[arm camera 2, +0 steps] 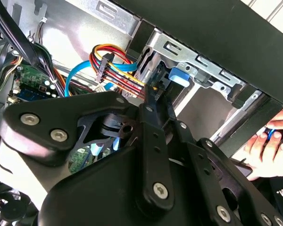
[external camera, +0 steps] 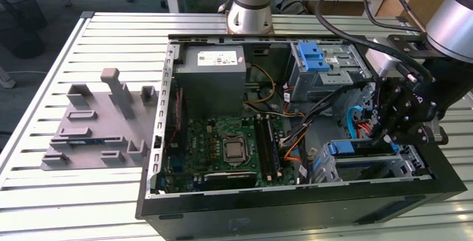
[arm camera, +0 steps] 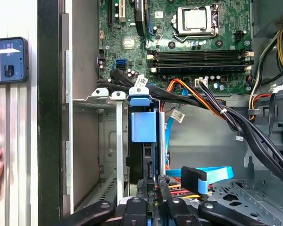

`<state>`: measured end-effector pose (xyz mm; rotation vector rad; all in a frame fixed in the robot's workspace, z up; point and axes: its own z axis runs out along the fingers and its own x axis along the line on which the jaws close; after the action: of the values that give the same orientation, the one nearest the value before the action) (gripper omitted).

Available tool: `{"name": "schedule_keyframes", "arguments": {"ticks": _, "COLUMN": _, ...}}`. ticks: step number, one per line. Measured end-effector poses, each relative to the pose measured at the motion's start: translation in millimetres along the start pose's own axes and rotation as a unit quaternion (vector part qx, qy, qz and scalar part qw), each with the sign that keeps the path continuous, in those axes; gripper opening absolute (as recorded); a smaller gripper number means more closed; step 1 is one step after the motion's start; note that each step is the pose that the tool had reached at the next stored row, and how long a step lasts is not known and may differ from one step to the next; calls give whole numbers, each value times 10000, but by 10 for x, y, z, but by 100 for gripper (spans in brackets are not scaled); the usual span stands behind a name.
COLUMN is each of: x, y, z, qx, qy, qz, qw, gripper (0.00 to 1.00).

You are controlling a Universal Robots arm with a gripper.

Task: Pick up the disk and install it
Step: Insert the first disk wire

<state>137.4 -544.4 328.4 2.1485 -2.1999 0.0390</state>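
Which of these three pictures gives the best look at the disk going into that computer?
The first wrist view: the disk stands edge-on in its metal bay, its blue rail facing the camera, with the gripper at its end. In the exterior view its blue rail peeks out beside the arm. In the second wrist view I cannot make it out.

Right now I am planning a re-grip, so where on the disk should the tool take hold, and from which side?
Probably by the disk's exposed narrow end, where the tool sits now, coming straight in along the drive cage's open side. The disk stands on edge inside the cage, its blue rail uppermost and metal walls beside its broad faces, so that open end looks like the free approach.
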Motion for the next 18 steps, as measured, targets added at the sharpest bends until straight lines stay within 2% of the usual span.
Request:
{"name": "schedule_keyframes", "arguments": {"ticks": 10, "x": 10, "y": 4, "z": -156, "qx": 0, "qy": 1, "qz": 0, "qw": 10000, "gripper": 24}}
{"name": "schedule_keyframes", "arguments": {"ticks": 13, "x": 10, "y": 4, "z": -158, "qx": 0, "qy": -1, "qz": 0, "qw": 10000, "gripper": 22}}
{"name": "schedule_keyframes", "arguments": {"ticks": 14, "x": 10, "y": 4, "z": -158, "qx": 0, "qy": 0, "qz": 0, "qw": 10000, "gripper": 16}}
{"name": "schedule_keyframes", "arguments": {"ticks": 15, "x": 10, "y": 4, "z": -159, "qx": 0, "qy": 1, "qz": 0, "qw": 10000, "gripper": 16}}
{"name": "schedule_keyframes", "arguments": {"ticks": 16, "x": 10, "y": 5, "z": -159, "qx": 0, "qy": 1, "qz": 0, "qw": 10000, "gripper": 11}}
{"name": "schedule_keyframes", "arguments": {"ticks": 18, "x": 10, "y": 5, "z": -160, "qx": 0, "qy": 1, "qz": 0, "qw": 10000, "gripper": 11}}
